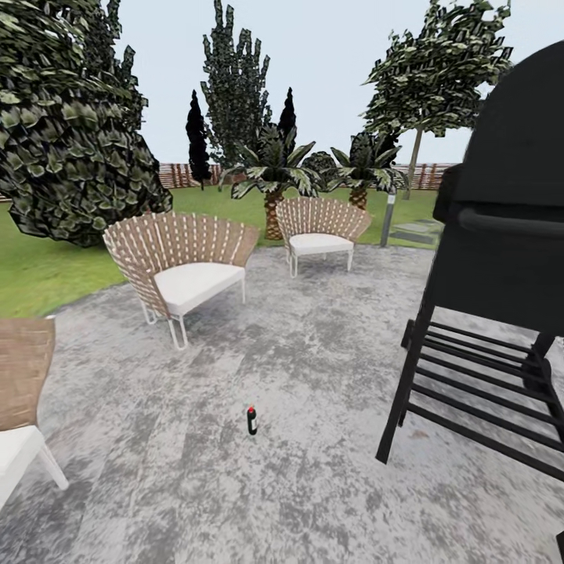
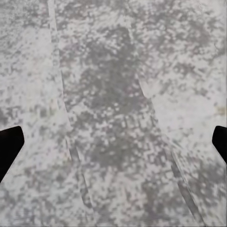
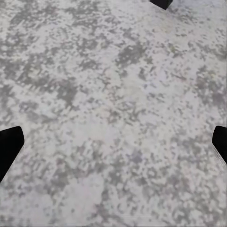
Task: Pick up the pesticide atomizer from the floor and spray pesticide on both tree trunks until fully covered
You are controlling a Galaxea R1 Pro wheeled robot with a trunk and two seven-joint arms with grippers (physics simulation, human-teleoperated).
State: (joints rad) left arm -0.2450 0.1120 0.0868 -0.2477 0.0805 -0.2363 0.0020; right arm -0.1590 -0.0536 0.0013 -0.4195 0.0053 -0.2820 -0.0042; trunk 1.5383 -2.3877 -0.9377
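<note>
The pesticide atomizer [image 1: 251,421], a small dark bottle with a red cap, stands upright on the grey stone patio [image 1: 313,368], well apart from the wicker chairs [image 1: 182,266] and the black grill [image 1: 501,258]. The left gripper [image 2: 113,142] and right gripper [image 3: 113,142] both hang spread wide and empty over paving. The approach is in hand; next the robot must close in and reach down. One pale-trunked tree [image 1: 435,74] stands beyond on the lawn.
</note>
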